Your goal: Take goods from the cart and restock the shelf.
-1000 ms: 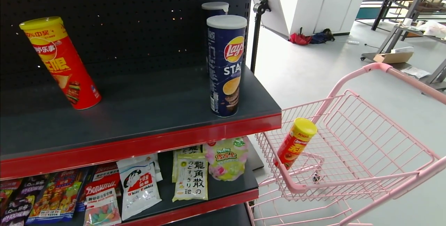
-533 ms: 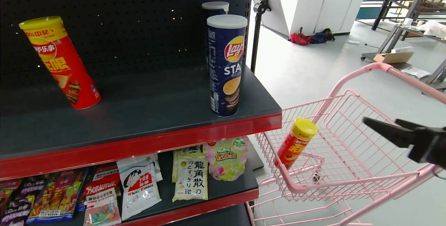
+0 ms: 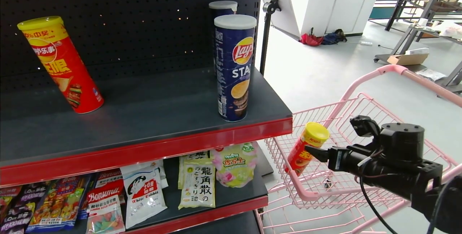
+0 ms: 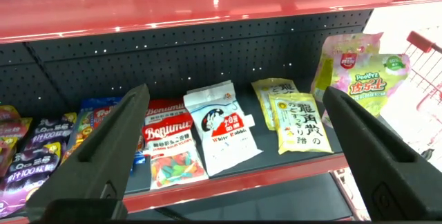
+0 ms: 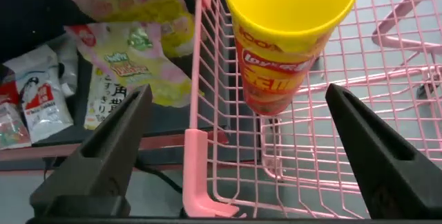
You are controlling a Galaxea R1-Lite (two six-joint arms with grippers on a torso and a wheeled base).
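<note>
A red chip can with a yellow lid (image 3: 306, 147) leans in the front left corner of the pink cart (image 3: 397, 71), beside the shelf. My right gripper (image 3: 313, 151) hangs over the cart basket, just right of the can and pointing at it. In the right wrist view the right gripper (image 5: 238, 92) is open, and the can (image 5: 286, 44) lies ahead between the finger lines, untouched. My left gripper (image 4: 233, 96) is open and empty, facing the lower shelf's snack bags (image 4: 221, 127).
The dark upper shelf (image 3: 151, 111) carries a leaning red can (image 3: 61, 64) at the left and a blue can (image 3: 234, 68) at the right front, with another (image 3: 222, 7) behind it. There is free room between them. Snack bags (image 3: 202, 180) fill the lower shelf.
My right arm has come in from the right and moved left across the cart until its open fingers are next to the can. The can and the shelf goods have not moved.
</note>
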